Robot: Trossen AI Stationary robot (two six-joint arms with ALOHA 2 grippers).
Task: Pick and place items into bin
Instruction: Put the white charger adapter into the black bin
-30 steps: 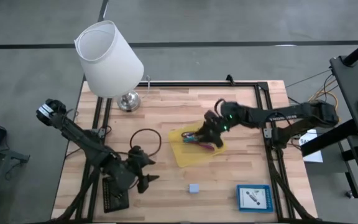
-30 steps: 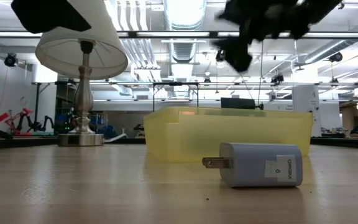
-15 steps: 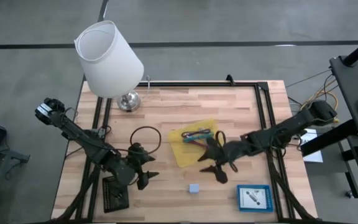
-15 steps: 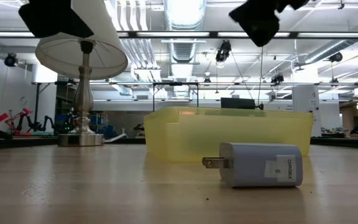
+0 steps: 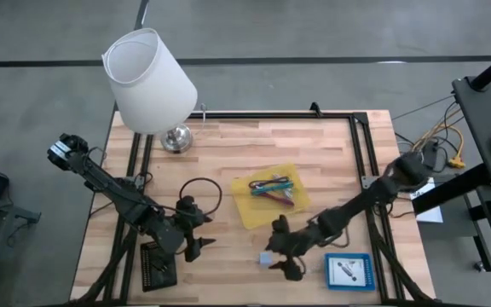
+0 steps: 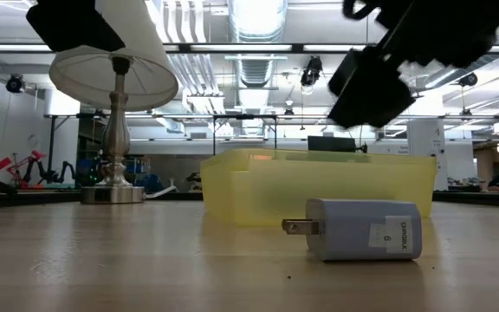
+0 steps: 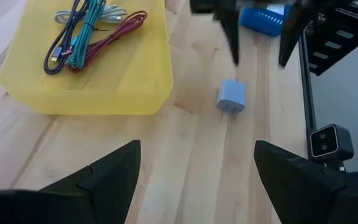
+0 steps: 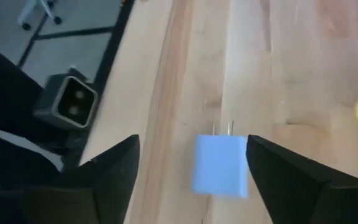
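Pale wooden planks make up the table (image 5: 331, 162), framed by a dark metal rail, with a ceiling of ducts and strip lights showing in the room behind it in the low view. Taking the yellow bin (image 5: 267, 213) at the table's middle as the landmark: inside it lie the bundled cords (image 5: 269, 187), teal, purple and magenta, seen clearly from the left wrist as a loose knot against one wall of the tray (image 7: 92, 34). Just off the bin's front edge, toward the near side of the table, the grey-blue plug adapter (image 5: 266, 257) rests on the wood, its two metal prongs pointing sideways in the low view (image 6: 362, 230). The right gripper (image 5: 285, 253) hangs directly over that adapter, fingers spread wide with nothing between them; from its own wrist camera the adapter (image 8: 221, 165) sits to the right in the gap between the two dark fingers. Beside the bin on its left, the left gripper (image 5: 196, 238) waits well above the table with its fingers parted and empty, next to a loop of black cable (image 5: 199, 193). Further from the bin on that side a black ridged piece (image 5: 153, 266) lies at the table's front corner. Behind the bin, at the far left corner, stands the white lamp (image 5: 150, 81). Right of the adapter a blue-rimmed box (image 5: 348, 270) sits near the front edge.
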